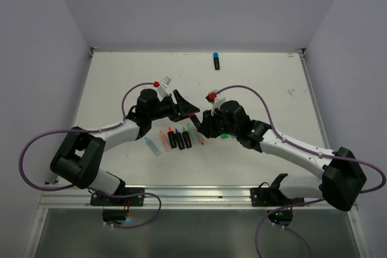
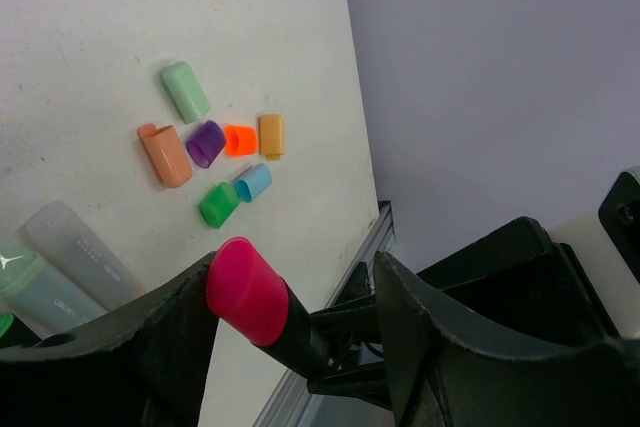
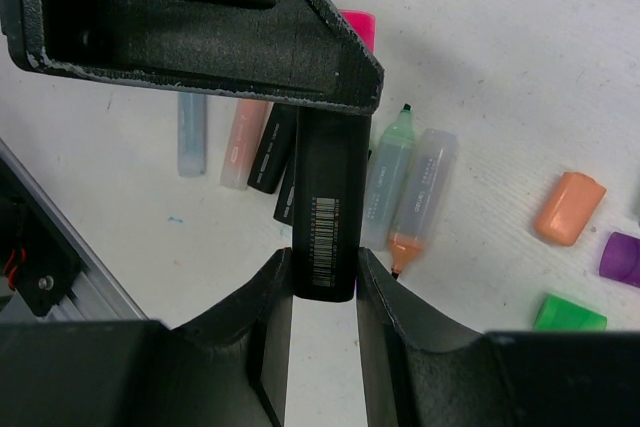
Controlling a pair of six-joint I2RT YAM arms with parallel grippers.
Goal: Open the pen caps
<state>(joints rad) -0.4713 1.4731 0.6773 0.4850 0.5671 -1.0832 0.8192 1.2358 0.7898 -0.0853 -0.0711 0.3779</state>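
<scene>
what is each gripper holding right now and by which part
The right gripper is shut on the black pen, clamping its barcoded tail end. The left gripper holds nothing yet: its jaws stand open around that pen's pink cap.

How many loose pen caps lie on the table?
7, in one cluster, left wrist view: mint, peach, purple, orange, amber, green, blue. Others may be hidden.

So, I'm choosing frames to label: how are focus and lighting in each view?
Top external: even light, no glare, pens tiny. Left wrist: pink cap and loose caps sharp, wall featureless. Right wrist: barcode on the black pen crisp, no glare.
</scene>
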